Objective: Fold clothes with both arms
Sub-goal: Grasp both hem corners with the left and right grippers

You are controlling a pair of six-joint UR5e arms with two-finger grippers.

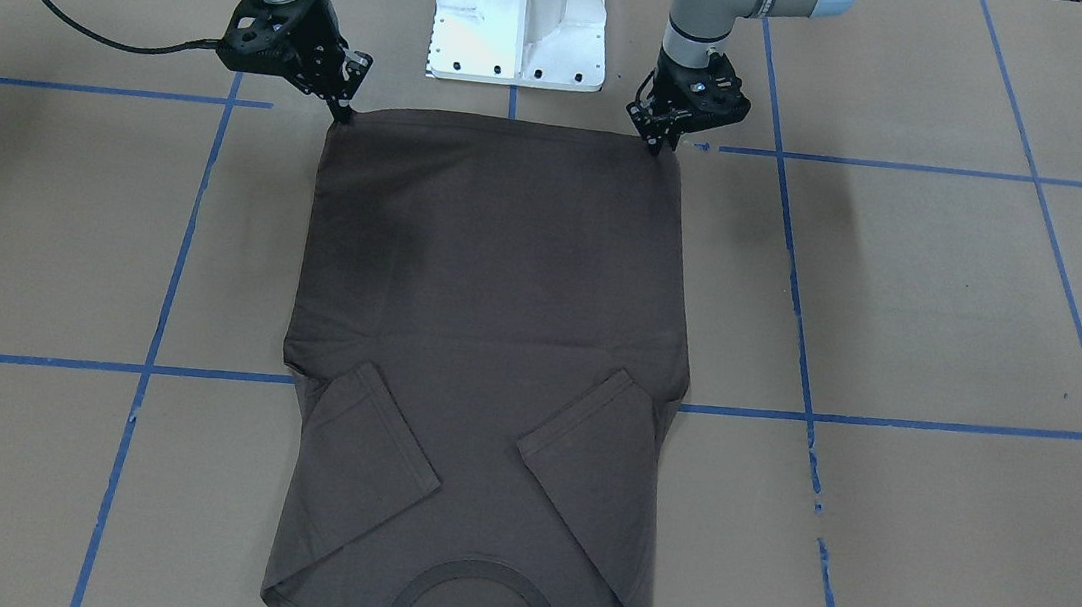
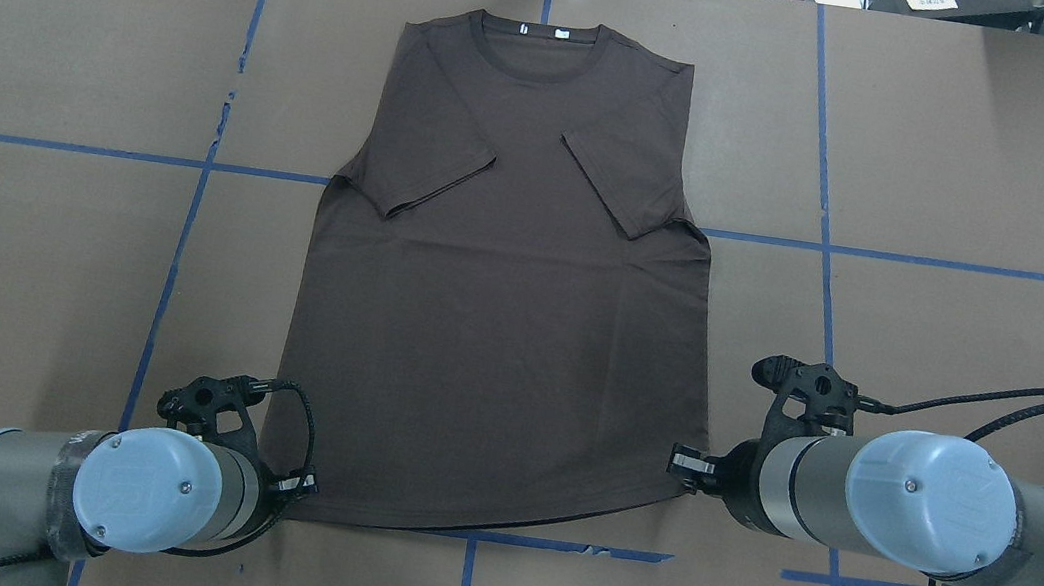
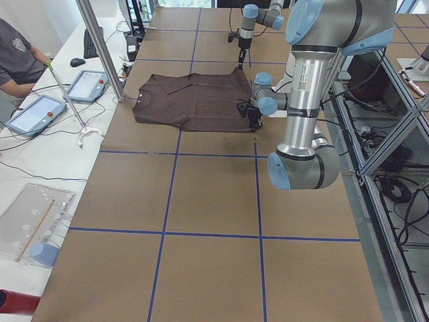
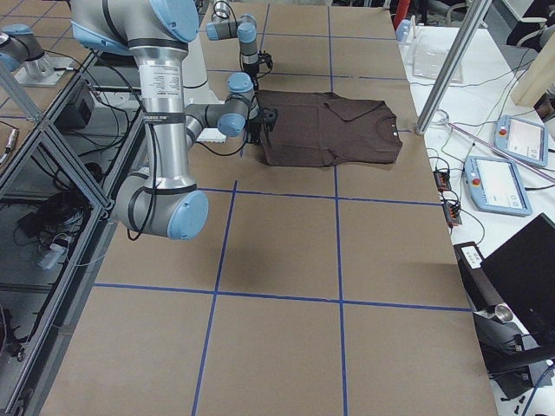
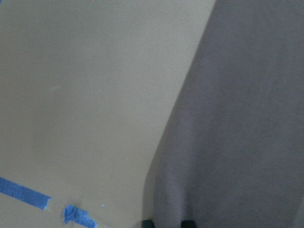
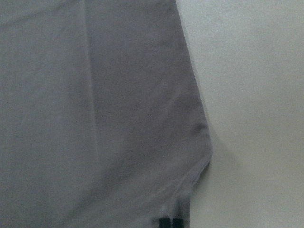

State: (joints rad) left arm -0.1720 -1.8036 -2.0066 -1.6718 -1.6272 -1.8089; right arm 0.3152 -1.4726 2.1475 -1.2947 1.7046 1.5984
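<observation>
Left pincer (image 1: pixel 661 147) is closing on one hem corner and right pincer (image 1: pixel 344 112) pinches the other hem corner of the flat-lying T-shirt (image 1: pixel 489 318).

Matt dark brown cloth T-shirt (image 1: pixel 494 268) on dull brown paper-covered table (image 1: pixel 953 307); smooth blue tape lines (image 1: pixel 891 422); glossy white metal pedestal (image 1: pixel 522 10).

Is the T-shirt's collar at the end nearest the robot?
No, the collar of the T-shirt lies at the far end; the hem is on the robot's side.
</observation>
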